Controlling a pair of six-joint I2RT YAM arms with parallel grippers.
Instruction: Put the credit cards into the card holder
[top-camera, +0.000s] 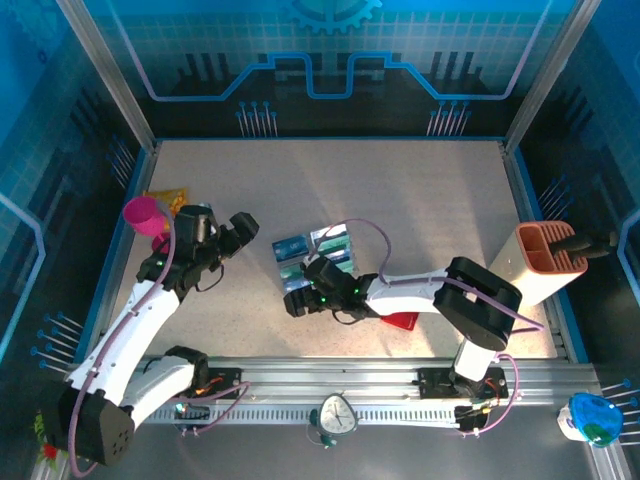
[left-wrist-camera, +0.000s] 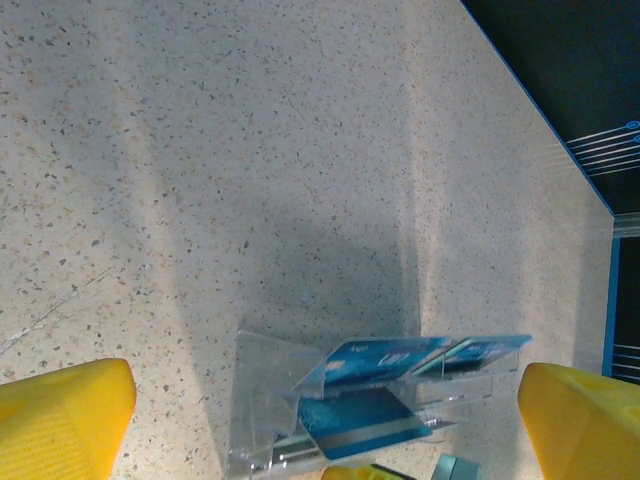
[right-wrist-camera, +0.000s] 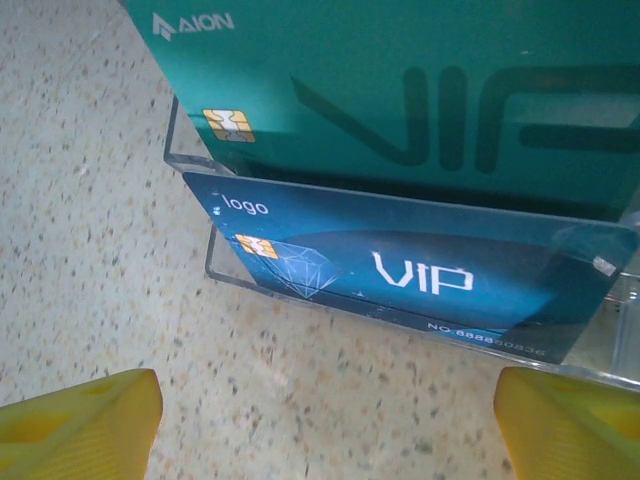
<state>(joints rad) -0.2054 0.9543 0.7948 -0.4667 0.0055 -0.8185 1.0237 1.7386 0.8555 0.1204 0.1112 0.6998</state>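
Several credit cards (top-camera: 314, 254), blue and teal-green, stand tilted in a clear acrylic stand (left-wrist-camera: 262, 400) at mid-table. The right wrist view shows a teal card (right-wrist-camera: 420, 90) behind a blue VIP card (right-wrist-camera: 400, 270). My right gripper (top-camera: 305, 285) is open just in front of that stand, its yellow fingers (right-wrist-camera: 80, 425) wide apart over bare table. My left gripper (top-camera: 243, 232) is open too, left of the stand, with the blue cards (left-wrist-camera: 385, 362) between and beyond its fingertips (left-wrist-camera: 60, 420). The red card holder (top-camera: 405, 320) lies flat, partly under my right forearm.
An orange-brown slotted organizer (top-camera: 546, 255) stands at the right edge. A pink cup (top-camera: 143, 213) and a yellow-orange packet (top-camera: 166, 196) sit at the left edge beside my left arm. Blue walls enclose the speckled table (top-camera: 400, 190).
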